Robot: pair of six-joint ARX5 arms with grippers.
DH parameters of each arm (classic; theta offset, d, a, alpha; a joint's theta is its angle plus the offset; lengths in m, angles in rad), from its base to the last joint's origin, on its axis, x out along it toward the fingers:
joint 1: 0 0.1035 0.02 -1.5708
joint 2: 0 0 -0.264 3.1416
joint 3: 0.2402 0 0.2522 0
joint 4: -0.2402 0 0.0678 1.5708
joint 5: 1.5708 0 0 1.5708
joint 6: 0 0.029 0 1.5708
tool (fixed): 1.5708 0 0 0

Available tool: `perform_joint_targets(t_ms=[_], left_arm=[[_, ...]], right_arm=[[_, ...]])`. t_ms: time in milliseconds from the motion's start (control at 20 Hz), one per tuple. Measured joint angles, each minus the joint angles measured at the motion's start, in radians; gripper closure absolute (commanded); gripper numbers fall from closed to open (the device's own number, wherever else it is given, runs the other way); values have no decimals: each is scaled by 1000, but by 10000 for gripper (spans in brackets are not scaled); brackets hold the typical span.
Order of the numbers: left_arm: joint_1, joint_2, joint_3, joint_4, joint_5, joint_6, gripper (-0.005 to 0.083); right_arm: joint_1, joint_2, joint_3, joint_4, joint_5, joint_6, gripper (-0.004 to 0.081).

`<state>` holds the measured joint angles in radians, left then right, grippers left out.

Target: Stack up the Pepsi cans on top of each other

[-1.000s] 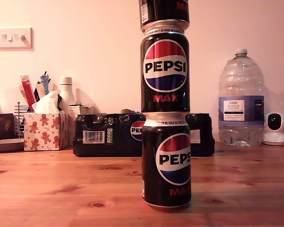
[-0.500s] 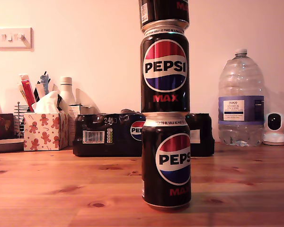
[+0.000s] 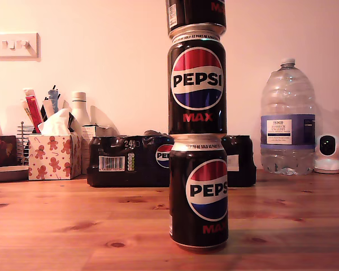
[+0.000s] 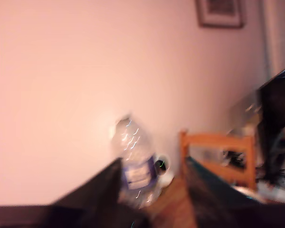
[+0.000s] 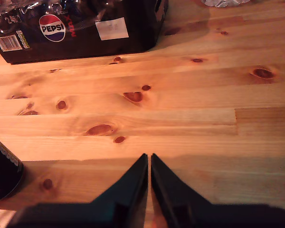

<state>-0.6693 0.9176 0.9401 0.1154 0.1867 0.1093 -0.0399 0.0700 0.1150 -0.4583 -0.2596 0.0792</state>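
Nothing moved; knotty pine table (image 3: 73,220), pink wall (image 3: 113,68).

Plain pale wall (image 3: 113,68) behind, lit warm and pinkish, with a white light switch (image 3: 16,45) toward the exterior view's left. Knotty pine table (image 3: 73,220) in front. Framed picture (image 4: 220,13) hung high on the wall, orange wooden chair (image 4: 218,156) nearby (first wrist view, badly blurred).
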Motion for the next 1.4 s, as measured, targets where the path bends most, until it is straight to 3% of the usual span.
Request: perform_joint_targets(t_ms=[200, 350, 550, 750, 950, 1400], left_arm=[[56, -4, 2, -200, -10, 0, 792], [102, -6, 1, -259, -10, 0, 793], [146, -62, -39, -255, -10, -1, 793], [177, -92, -117, -244, -11, -29, 793], [182, -130, -265, -167, -11, -66, 793], [239, -232, -429, -85, -38, -127, 793]], right_arm=[[0, 0, 0, 0, 0, 0, 782], [0, 0, 0, 0, 0, 0, 782], [0, 0, 0, 29, 0, 0, 782], [-11, -1, -1, 206, 0, 0, 782], [-37, -1, -1, 292, 0, 0, 782], [-71, -60, -1, 259, 1, 0, 782]])
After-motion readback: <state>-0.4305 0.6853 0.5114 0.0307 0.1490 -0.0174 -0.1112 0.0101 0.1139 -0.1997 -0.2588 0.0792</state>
